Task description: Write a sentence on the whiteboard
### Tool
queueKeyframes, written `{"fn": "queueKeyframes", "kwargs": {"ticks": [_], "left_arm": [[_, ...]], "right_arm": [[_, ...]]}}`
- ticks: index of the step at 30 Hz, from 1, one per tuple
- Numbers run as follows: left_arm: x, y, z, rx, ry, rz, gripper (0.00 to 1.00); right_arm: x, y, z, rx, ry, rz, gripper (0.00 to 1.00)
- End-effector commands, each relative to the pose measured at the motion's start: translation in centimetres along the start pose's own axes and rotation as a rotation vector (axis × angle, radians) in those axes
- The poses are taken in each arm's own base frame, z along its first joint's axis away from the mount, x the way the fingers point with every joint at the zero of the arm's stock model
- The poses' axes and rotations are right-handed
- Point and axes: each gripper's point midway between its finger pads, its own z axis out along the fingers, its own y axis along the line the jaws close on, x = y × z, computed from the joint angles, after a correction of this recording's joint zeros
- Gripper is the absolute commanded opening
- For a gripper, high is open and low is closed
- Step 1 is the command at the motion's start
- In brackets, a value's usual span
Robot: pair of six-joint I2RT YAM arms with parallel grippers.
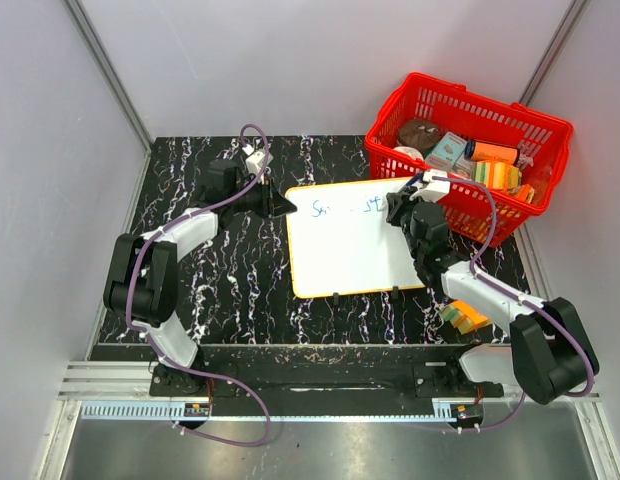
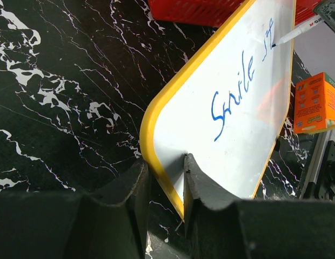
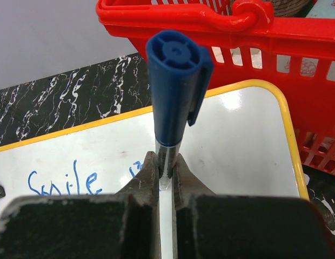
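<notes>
The black marbled worktop [image 1: 220, 290] carries the whiteboard [image 1: 350, 250], which is tilted near the middle, its far edge raised. Its far right corner is just beside the red basket [image 1: 390, 110] of packets.

The left pincer [image 2: 165, 183] is clamped on the board's yellow frame at the far left corner, one finger on each side of the edge, which I take as steadying the board for writing. The right pincer [image 3: 165, 172] is closed tight on a blue-capped marker [image 3: 175, 81]. It grips the barrel below the cap, which sits on the back end, and the tip points down at the board's top edge, close to the basket.

The sentence [image 2: 235, 91] is under way. One blue word, "Smile", is complete along the top line. To its right are a couple of strokes [image 2: 267, 40] that read like "st", and the marker tip is at them. I cannot tell whether the tip is touching the surface.

Everything below that top line is bare white. By my reckoning the task is in its early part: one word is done, a second is barely started, and the rest is left to write.
</notes>
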Motion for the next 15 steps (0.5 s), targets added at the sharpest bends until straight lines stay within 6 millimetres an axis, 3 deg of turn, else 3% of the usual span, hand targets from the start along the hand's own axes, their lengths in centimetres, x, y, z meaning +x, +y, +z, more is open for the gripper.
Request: {"fn": "queueKeyframes", "kwargs": {"ticks": [1,4,11,15], "left_arm": [[5.9,2.3,1.6,-0.101,0.161,0.066,0.00],[5.9,2.3,1.6,-0.101,0.161,0.066,0.00],[6.0,2.2,1.7,-0.098,0.163,0.066,0.00],[6.0,2.3,1.7,-0.101,0.163,0.066,0.00]], "right_arm": [[-2.2,-0.5,0.2,0.045,-0.043,-0.013,0.00],[-2.6,-0.1,0.1,0.022,-0.055,-0.014,0.00],[-6.4,0.4,-1.4,0.014,-0.141,0.007,0.00],[-6.9,0.2,-0.9,0.045,-0.140,-0.013,0.00]]}}
